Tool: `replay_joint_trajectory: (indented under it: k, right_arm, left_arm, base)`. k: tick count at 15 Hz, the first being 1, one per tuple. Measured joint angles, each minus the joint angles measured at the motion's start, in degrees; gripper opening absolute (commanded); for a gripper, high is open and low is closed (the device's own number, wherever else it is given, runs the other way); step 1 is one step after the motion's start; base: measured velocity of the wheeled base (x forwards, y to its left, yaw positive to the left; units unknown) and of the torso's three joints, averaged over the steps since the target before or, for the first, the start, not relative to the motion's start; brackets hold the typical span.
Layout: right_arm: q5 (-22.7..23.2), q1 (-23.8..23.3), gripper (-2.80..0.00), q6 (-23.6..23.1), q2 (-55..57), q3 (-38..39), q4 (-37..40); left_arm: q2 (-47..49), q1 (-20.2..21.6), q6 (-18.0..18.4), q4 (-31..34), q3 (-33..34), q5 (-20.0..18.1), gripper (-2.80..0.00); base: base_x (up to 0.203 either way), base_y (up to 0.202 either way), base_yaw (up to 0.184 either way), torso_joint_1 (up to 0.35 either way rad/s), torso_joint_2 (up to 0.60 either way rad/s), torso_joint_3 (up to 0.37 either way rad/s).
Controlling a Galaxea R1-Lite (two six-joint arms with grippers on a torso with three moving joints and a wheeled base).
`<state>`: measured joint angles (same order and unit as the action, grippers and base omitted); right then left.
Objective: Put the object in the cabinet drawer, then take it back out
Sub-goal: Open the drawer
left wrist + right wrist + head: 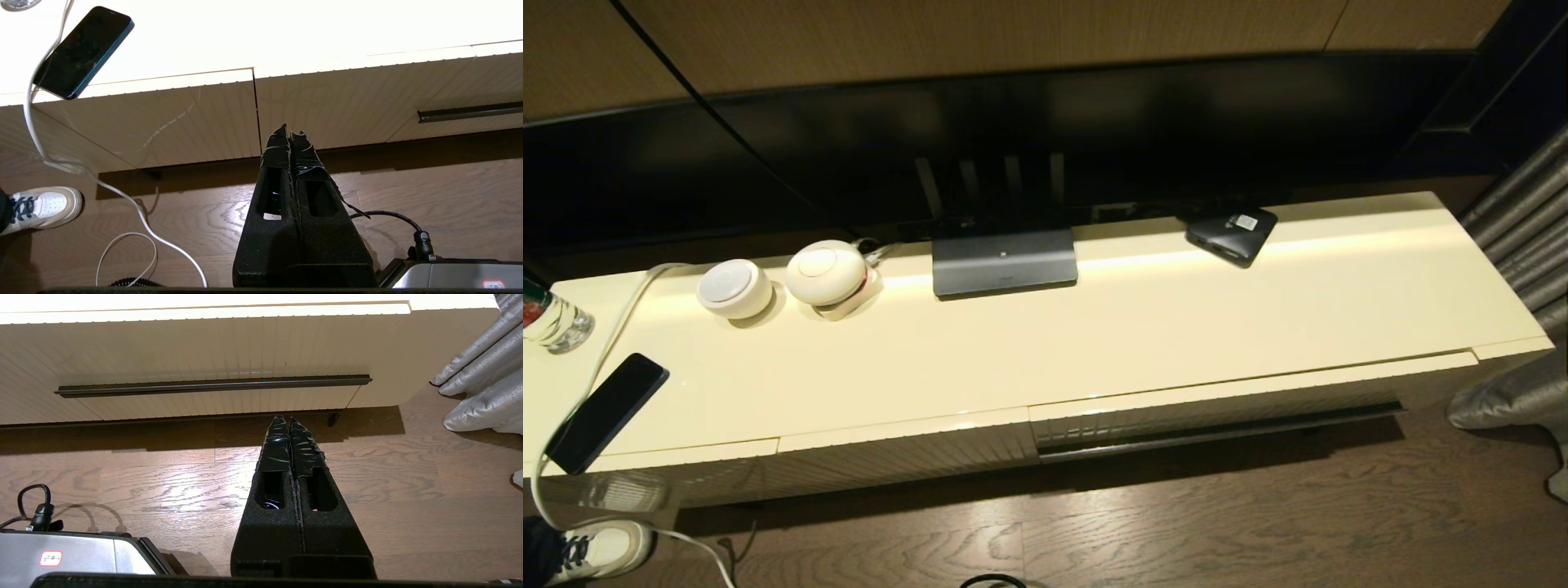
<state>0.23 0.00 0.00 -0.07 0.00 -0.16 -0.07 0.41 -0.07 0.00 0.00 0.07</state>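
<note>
Umbrella: not to be seen in any view, neither on the tabletop (1143,343), on the floor, nor between either set of jaws; its place cannot be told.

Drawer (1217,412): ribbed cream front with a dark strip along the lower edge. It looks closed, nothing laid in.

Right gripper (288,420): jaws pressed together and empty, low over the floor and facing the drawer, apart from it. Likely parked, since no step is begun.

Left gripper (289,134): jaws pressed together and empty, aimed at the ribbed panels left of the drawer, touching nothing.

Box (1232,233): flat, black, white label, on the tabletop behind the drawer. Not the task's thing.

Phone (605,412): at the tabletop's front edge, well left of the drawer.

Judgement: with nothing held and the drawer closed, the task stands at its start, and the umbrella must first be found.
</note>
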Motion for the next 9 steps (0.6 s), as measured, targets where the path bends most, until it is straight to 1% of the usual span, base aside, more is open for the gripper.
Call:
replay_joint_trajectory:
  k: [1,3,4,6,9]
  right_arm:
    - [0.02,0.00,-2.80,0.00,0.00,0.00,0.00]
    - [0.02,0.00,-2.80,0.00,0.00,0.00,-0.02]
    - [0.02,0.00,-2.80,0.00,0.00,0.00,0.00]
    - [0.02,0.00,-2.80,-0.05,0.00,0.00,0.00]
    - [0.04,0.00,-2.80,-0.05,0.00,0.00,0.00]
  left_arm:
    - [0.00,0.00,0.00,-0.18,0.00,0.00,-2.80]
    - [0.00,0.00,0.00,-0.05,0.00,0.00,-2.80]
    - [0.00,0.00,-0.02,0.03,0.00,0.00,-2.80]
    - [0.00,0.00,0.02,-0.05,0.00,0.00,-2.80]
    - [0.00,0.00,0.00,-0.02,0.00,0.00,-2.80]
  base:
    - [0.000,0.000,0.000,-0.028,0.19,0.156]
    - [0.000,0.000,0.000,-0.032,0.34,0.285]
    - [0.000,0.000,0.000,-0.027,0.21,0.183]
    - [0.000,0.000,0.000,-0.019,0.10,0.079]
    - [0.000,0.000,0.000,0.000,0.02,0.021]
